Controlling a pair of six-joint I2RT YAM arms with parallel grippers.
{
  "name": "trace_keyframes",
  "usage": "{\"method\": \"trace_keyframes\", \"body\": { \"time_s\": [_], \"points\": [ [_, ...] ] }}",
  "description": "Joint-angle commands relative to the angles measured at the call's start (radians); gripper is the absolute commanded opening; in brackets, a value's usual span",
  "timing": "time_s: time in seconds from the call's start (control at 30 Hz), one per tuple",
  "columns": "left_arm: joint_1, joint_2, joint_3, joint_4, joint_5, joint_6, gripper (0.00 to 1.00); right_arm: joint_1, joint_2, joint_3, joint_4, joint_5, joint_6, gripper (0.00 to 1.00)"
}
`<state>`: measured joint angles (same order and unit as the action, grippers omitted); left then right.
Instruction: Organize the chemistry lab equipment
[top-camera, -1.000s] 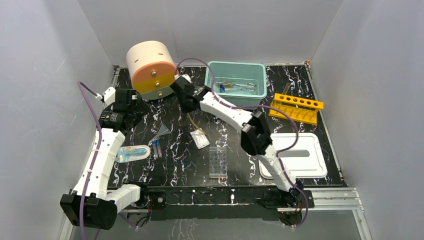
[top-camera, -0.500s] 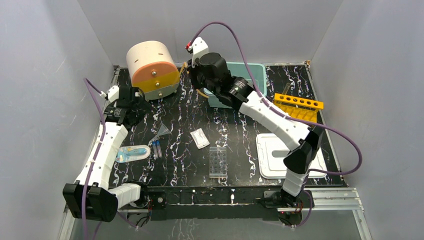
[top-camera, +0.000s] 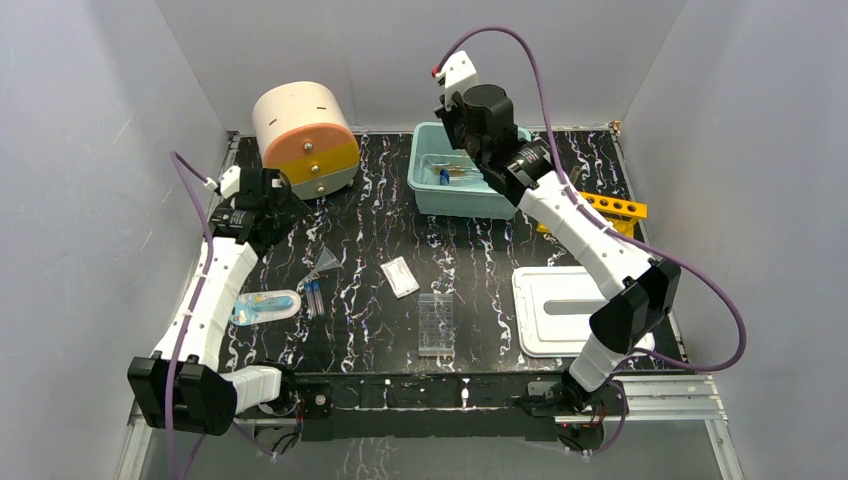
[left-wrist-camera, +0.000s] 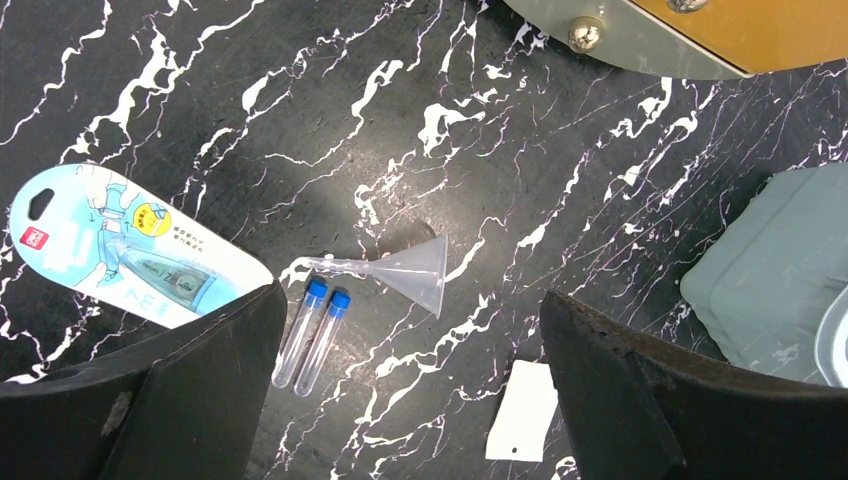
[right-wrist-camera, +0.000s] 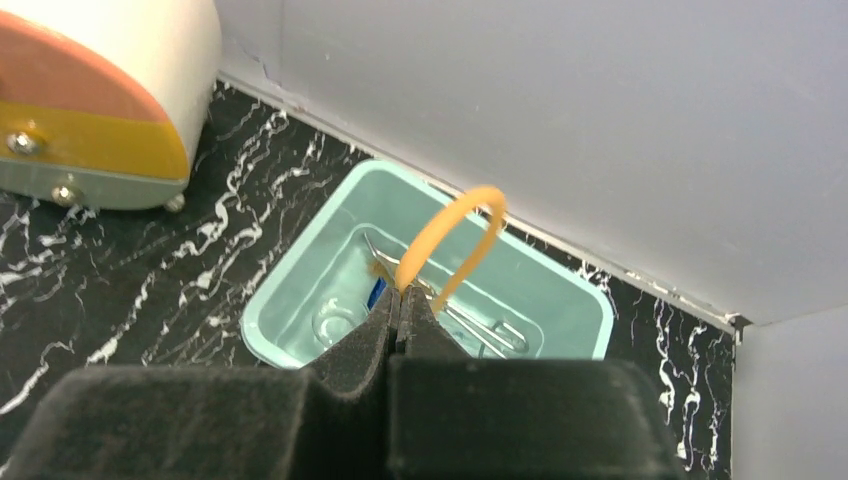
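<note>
My right gripper hangs above the teal bin, shut on a tan loop that stands up from its closed tips. Inside the bin lie metal tongs, a small clear beaker and a blue-footed piece. My left gripper is open, high over the clear funnel and two blue-capped tubes, holding nothing. A white tag and a clear well plate lie on the table's middle.
The cream-and-orange drum stands at the back left, beside my left gripper. A yellow holed rack sits right of the bin, a white lid at front right. A blue packet lies left of the tubes.
My right arm has lifted the tan loop from the table's middle and swung right and back to above the teal bin. The white tag stayed on the table. My left arm barely shifted.
</note>
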<state>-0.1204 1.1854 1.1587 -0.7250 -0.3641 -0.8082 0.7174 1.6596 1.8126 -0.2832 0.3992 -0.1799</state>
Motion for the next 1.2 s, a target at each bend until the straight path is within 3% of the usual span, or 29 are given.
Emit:
{"method": "trace_keyframes", "body": {
  "time_s": [0.0,0.17,0.67,0.83,1.17],
  "points": [
    [-0.002,0.018,0.052,0.022,0.014,-0.013,0.98,-0.063,-0.021,-0.057,0.09,-0.077,0.015,0.0],
    [-0.002,0.011,0.044,0.053,0.021,-0.016,0.98,-0.116,0.017,-0.032,0.095,-0.112,-0.019,0.0],
    [-0.001,0.019,0.019,0.079,0.028,-0.009,0.98,-0.207,0.079,-0.161,0.197,-0.346,-0.161,0.0],
    [-0.001,0.035,0.03,0.086,0.031,-0.001,0.98,-0.228,0.171,-0.091,0.147,-0.371,-0.217,0.0],
    [-0.001,0.053,0.039,0.104,0.037,0.018,0.98,-0.243,0.266,-0.107,0.121,-0.504,-0.351,0.0]
  ]
}}
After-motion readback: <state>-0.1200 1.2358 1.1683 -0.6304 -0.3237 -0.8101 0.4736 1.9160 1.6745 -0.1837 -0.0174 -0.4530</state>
